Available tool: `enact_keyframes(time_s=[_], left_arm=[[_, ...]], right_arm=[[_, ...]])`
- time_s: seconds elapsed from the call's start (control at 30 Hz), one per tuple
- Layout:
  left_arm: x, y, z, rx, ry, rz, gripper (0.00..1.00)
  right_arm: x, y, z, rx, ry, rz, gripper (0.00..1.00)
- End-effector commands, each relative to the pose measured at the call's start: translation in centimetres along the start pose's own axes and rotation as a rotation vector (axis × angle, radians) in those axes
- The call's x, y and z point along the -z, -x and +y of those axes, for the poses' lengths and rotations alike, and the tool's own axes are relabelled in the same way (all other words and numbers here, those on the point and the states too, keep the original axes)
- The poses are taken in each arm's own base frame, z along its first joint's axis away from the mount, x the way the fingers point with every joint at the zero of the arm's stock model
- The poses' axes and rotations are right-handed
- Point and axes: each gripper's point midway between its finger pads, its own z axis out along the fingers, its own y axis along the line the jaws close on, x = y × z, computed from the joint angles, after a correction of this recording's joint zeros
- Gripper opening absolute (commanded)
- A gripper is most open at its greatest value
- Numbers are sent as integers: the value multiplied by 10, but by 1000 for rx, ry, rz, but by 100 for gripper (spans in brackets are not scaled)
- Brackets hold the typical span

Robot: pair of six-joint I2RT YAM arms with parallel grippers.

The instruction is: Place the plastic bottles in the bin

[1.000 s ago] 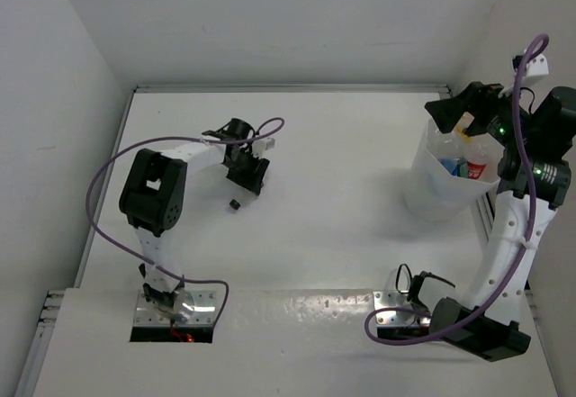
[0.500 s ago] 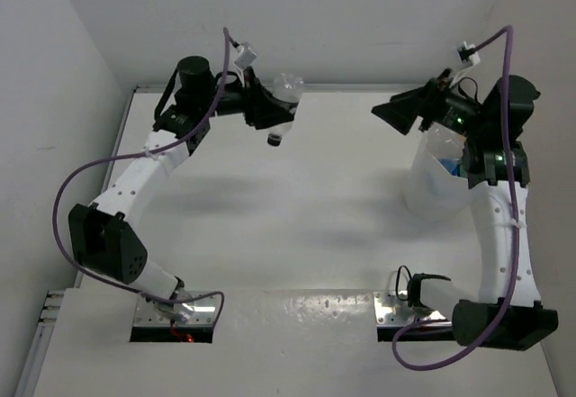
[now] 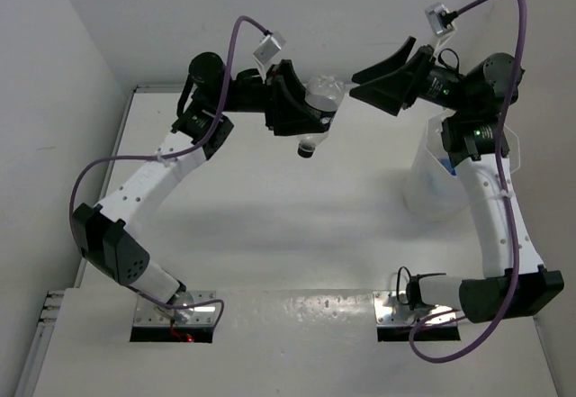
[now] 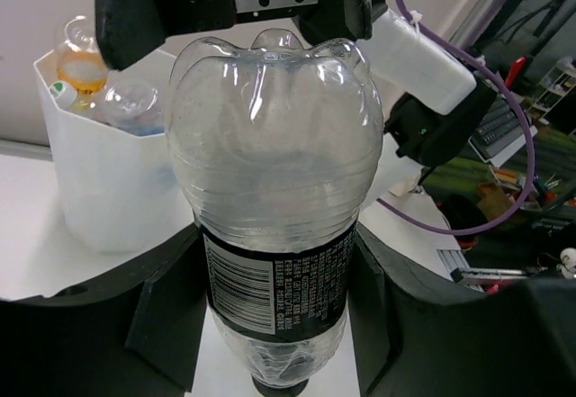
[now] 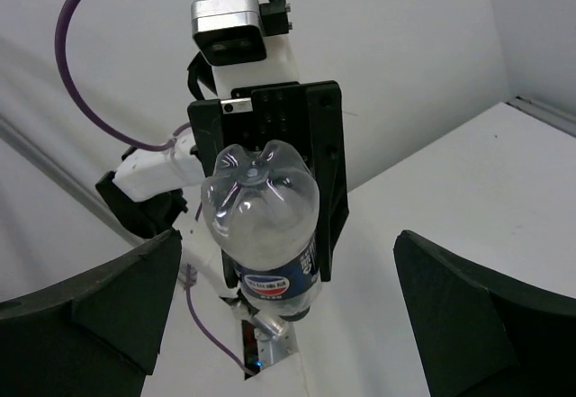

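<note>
My left gripper [image 3: 304,116] is raised high and shut on a clear plastic bottle [image 3: 317,113] with a black label and black cap, cap pointing down. In the left wrist view the bottle [image 4: 274,190] fills the middle between my fingers [image 4: 171,316]. My right gripper [image 3: 385,82] is open and empty, just right of the bottle and facing it. The right wrist view shows the bottle [image 5: 265,235] ahead between its wide-spread fingers [image 5: 90,311]. The translucent white bin [image 3: 430,190] stands at the right. It holds several bottles [image 4: 126,104], one yellow-orange [image 4: 79,66].
White walls close off the back and left of the white table [image 3: 297,226]. The right arm [image 3: 490,208] rises next to the bin and leans over it. Purple cables [image 3: 247,37] loop above both wrists.
My left arm has lifted the bottle off the table and carried it up and to the right. My right gripper has swung left, away from above the bin, toward the bottle.
</note>
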Motion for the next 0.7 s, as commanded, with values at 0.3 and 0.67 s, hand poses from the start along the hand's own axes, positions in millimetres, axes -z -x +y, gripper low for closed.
enact_keyframes(time_s=[0.3,0.67], left_arm=[[-22,4,-2,-56,-35,13,24],[-36,1,15,-50,-24,11,24]], right_arm=[[-18,-9,23,32,98,69,99],[-17,-33,10,23,78,115,96]])
